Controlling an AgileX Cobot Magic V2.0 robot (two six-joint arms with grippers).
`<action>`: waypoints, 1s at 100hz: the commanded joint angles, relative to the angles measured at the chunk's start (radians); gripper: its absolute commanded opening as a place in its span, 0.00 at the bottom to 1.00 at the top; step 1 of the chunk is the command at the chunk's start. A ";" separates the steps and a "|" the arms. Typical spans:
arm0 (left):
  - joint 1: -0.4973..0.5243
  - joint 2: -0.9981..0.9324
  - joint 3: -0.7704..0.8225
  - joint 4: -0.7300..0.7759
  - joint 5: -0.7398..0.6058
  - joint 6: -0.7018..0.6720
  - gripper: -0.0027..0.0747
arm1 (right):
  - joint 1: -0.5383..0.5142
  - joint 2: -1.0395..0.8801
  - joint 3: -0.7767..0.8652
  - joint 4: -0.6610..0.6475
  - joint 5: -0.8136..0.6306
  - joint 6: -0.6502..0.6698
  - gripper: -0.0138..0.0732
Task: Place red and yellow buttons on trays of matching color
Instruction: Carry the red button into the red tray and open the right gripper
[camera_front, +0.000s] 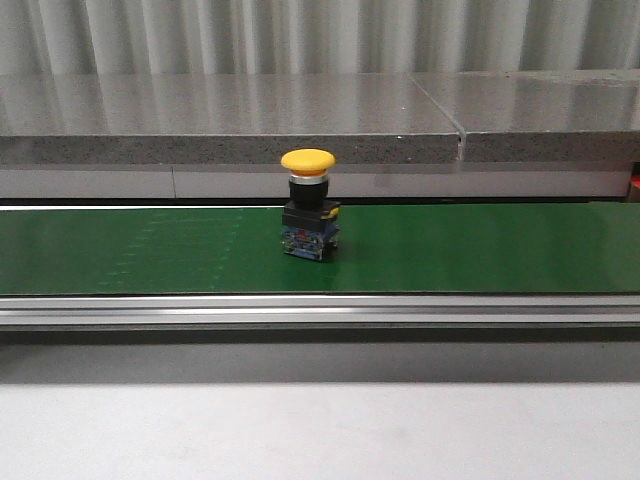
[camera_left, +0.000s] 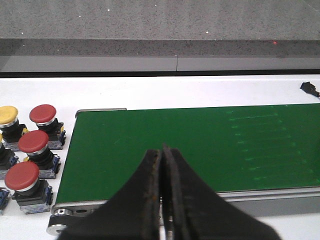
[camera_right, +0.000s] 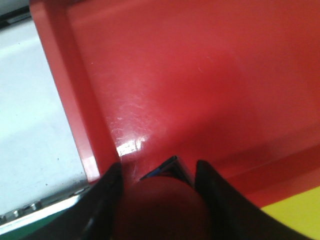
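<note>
Green belt material fills the middle of our front view: a long green conveyor belt (camera_front: 480, 250) running left to right, edged by a silver aluminium rail (camera_front: 320, 310) on the near side and backed by a grey speckled stone ledge (camera_front: 230, 120). One yellow mushroom-head push button (camera_front: 309, 203), with a black collar and a blue contact block, stands upright near the belt's centre. Neither arm shows here, and nothing stands around the button.

From the left wrist view we see the end of the same belt, bare green, lying on a white tabletop (camera_left: 150, 92). Just off that end stands a cluster of buttons: three red mushroom-head push buttons (camera_left: 34, 142) and one more yellow-capped button (camera_left: 7, 115) at the picture's edge, all upright and close together. The left gripper (camera_left: 161, 200) hovers over the near edge of the belt with its black fingers pressed together, nothing between them.

In the right wrist view we look into a glossy red plastic tray (camera_right: 200, 75), its raised wall beside a strip of white table, and a yellow surface (camera_right: 295, 220) shows at one corner. The right gripper (camera_right: 159, 200) pinches a red-capped button (camera_right: 162, 207) between its two dark fingers, the button's blue base just above or on the tray floor; we cannot tell whether it touches.
</note>
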 joint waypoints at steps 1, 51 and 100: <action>-0.008 0.004 -0.027 -0.001 -0.080 -0.001 0.01 | -0.006 -0.004 -0.048 0.006 -0.056 -0.010 0.31; -0.008 0.004 -0.027 -0.001 -0.080 -0.001 0.01 | -0.006 0.063 -0.056 0.024 -0.219 -0.010 0.31; -0.008 0.004 -0.027 -0.001 -0.080 -0.001 0.01 | -0.006 0.119 -0.056 0.024 -0.214 -0.010 0.37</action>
